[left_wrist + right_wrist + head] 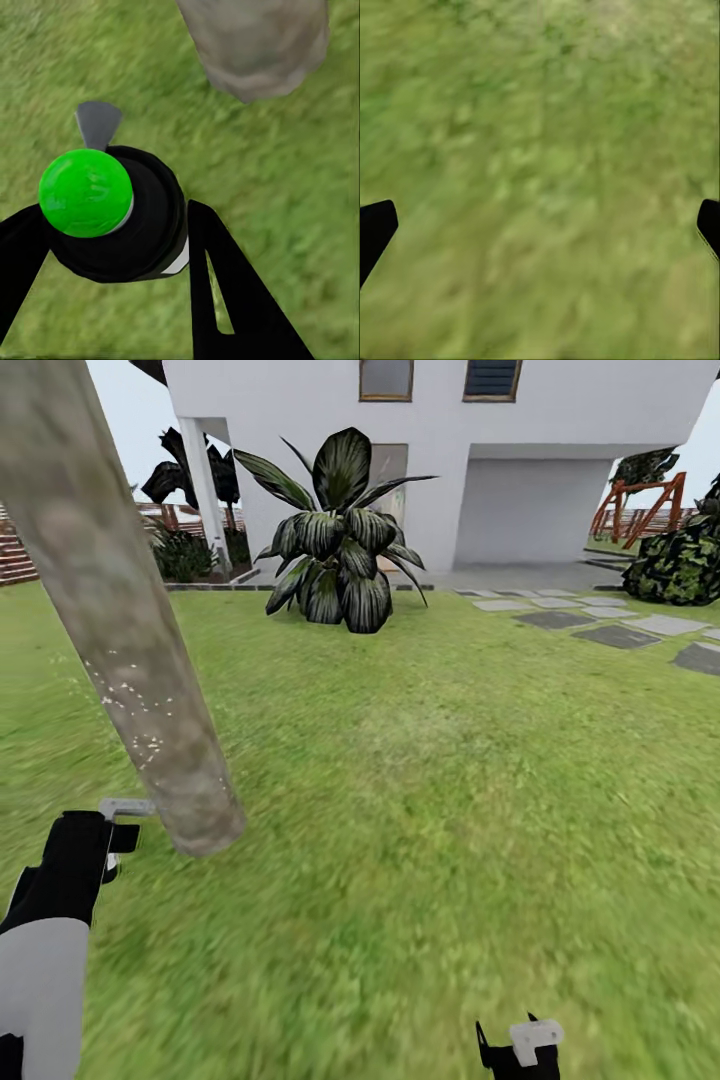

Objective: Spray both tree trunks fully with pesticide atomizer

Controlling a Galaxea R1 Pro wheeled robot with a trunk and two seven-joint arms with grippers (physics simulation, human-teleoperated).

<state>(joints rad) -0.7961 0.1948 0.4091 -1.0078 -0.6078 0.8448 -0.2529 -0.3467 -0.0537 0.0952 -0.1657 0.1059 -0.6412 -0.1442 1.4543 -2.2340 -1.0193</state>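
Observation:
A thick, pale grey-brown tree trunk (pixel 120 630) leans across the left of the head view, with small white specks (pixel 135 705) on its lower part. Its base meets the grass of the garden (pixel 420 780). My left gripper (pixel 90 850) is just left of the trunk base, shut on the pesticide atomizer (pixel 112 217). The atomizer has a black top with a bright green spot, and its grey nozzle (pixel 125 808) points at the trunk (pixel 255 41). My right gripper (pixel 520 1050) is low at the bottom edge, open (pixel 540 232) over bare grass.
A big dark-leaved plant (pixel 340 545) stands ahead in front of a white house (pixel 450 460). Grey stepping stones (pixel 600 625) and a dark shrub (pixel 680 565) lie at the right. A slatted wooden fence (pixel 15 550) runs at the far left.

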